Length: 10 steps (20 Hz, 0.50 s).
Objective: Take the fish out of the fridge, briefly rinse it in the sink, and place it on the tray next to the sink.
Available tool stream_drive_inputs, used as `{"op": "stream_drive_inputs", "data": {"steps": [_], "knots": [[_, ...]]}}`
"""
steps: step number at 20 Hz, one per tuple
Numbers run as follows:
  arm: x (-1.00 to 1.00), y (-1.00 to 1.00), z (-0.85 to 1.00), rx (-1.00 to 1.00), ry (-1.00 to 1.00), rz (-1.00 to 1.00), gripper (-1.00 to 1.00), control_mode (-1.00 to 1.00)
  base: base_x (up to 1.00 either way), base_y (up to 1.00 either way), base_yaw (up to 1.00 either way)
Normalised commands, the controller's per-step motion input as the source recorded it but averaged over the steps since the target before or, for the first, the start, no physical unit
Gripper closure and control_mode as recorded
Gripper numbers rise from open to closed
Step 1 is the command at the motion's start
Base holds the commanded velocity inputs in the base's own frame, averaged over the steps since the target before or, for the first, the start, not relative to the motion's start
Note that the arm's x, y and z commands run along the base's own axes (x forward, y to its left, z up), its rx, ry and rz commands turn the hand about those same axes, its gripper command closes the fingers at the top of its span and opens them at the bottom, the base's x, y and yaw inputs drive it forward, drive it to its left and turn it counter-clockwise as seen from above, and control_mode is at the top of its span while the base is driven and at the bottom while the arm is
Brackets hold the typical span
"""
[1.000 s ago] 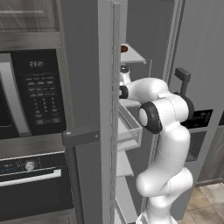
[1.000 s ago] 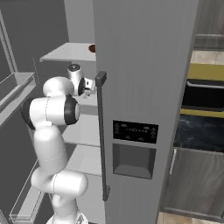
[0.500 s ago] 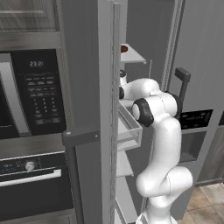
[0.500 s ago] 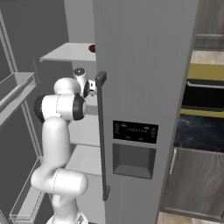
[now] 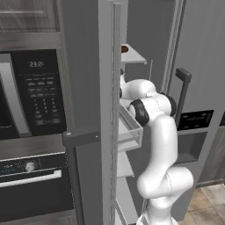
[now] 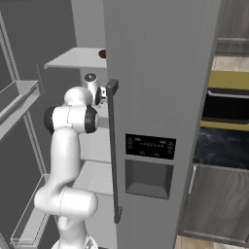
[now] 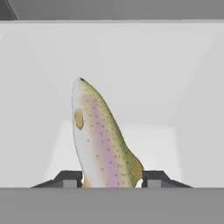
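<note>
Inside the fridge [image 5: 88, 66], between white walls, the gripper [image 7: 111, 179] now has its jaws closed on the fish [image 7: 101, 144], which points away from the hand. Compared with a second ago, the arm reaches deeper past the door.

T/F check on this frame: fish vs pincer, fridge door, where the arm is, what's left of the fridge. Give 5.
1. The fish sits between the two fingertips of the pincer. True.
2. The fish lies in the sink. False: white fridge walls stand behind it, seen from the hand.
3. The arm reaches into the open fridge. True.
4. A microwave sits left of the fridge in the left base view. True.
5. The fish is plain silver with no markings. False: it is spotted, with a pinkish band and a greenish back.
</note>
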Motion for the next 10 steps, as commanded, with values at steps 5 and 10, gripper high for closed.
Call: {"op": "stream_drive_inputs", "data": {"steps": [5, 10], "knots": [[-0.47, 0.00, -0.02, 0.00, 0.02, -0.01, 1.00, -1.00, 0.00, 0.00, 0.00], [-1.00, 0.00, 0.00, 0.00, -0.05, 0.00, 1.00, -1.00, 0.00, 0.00, 0.00]]}}
